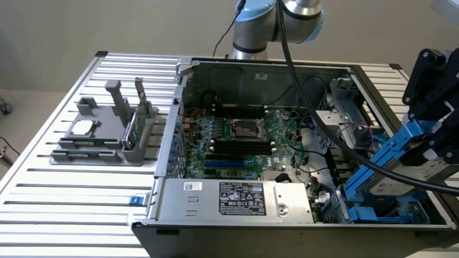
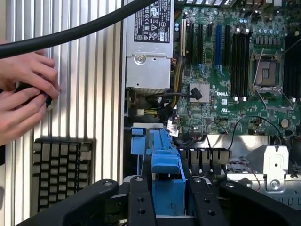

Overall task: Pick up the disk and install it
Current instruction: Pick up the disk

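We see the hand (image 1: 429, 142) pinching the disk (image 1: 399, 186) by its blue carrier, tilted above the open computer case (image 1: 265, 64) at the exterior view's right.

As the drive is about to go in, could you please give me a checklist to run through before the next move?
1. Disk gripped between the fingers: ok.
2. Disk over the blue drive bay, at the computer case's end on the exterior view's right: ok.
3. Disk level with the bay: not ok, tilted.
4. Bay slot free underneath: cannot tell.
5. Black cable clear of the disk: cannot tell; it crosses in front.
6. Person's hands away from the case: ok, over the table beside it.
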Controlling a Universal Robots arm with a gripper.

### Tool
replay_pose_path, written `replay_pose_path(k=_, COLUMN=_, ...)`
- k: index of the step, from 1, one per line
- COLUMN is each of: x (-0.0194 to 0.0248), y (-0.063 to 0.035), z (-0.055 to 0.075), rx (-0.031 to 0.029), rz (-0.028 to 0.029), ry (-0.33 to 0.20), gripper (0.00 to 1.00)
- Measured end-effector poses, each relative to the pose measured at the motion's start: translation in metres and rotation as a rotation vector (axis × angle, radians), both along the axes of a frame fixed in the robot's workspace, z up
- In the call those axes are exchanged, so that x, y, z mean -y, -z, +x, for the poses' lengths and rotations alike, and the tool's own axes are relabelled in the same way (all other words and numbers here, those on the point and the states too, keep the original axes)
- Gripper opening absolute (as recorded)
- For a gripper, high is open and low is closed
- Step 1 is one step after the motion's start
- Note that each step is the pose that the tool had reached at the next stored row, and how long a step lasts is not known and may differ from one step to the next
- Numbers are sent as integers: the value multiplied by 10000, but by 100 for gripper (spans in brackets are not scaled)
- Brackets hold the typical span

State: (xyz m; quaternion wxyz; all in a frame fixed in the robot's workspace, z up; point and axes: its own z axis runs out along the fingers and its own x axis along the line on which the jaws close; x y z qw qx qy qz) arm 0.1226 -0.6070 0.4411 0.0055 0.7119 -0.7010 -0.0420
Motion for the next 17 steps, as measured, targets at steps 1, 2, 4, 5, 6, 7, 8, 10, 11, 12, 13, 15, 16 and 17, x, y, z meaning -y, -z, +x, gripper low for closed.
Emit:
replay_pose_path(k=1, x=0, y=16, z=0, rx=5, rz=1, ry=-2, gripper=33)
replay_pose_path(k=2, x=0, y=30, z=0, rx=10, rz=1, ry=-4, gripper=33)
replay_pose_path(k=4, x=0, y=53, z=0, rx=17, rz=1, ry=-5, gripper=33)
replay_pose_path(k=5, x=0, y=61, z=0, rx=17, rz=0, ry=-5, gripper=33)
replay_pose_path(k=6, x=0, y=67, z=0, rx=18, rz=1, ry=-5, gripper=33)
replay_pose_path(k=7, x=0, y=72, z=0, rx=18, rz=1, ry=-5, gripper=33)
replay_pose_path(k=8, x=0, y=77, z=0, rx=18, rz=1, ry=-5, gripper=33)
replay_pose_path(k=10, x=0, y=88, z=0, rx=18, rz=1, ry=-5, gripper=33)
replay_pose_path(k=11, x=0, y=94, z=0, rx=18, rz=0, ry=-6, gripper=33)
replay_pose_path(k=12, x=0, y=101, z=0, rx=18, rz=1, ry=-6, gripper=33)
replay_pose_path(k=13, x=0, y=107, z=0, rx=18, rz=1, ry=-5, gripper=33)
replay_pose_path(k=15, x=-3, y=118, z=0, rx=19, rz=3, ry=-5, gripper=33)
replay_pose_path(k=16, x=-5, y=122, z=0, rx=18, rz=3, ry=-6, gripper=33)
replay_pose_path(k=17, x=-8, y=126, z=0, rx=18, rz=1, ry=-5, gripper=33)
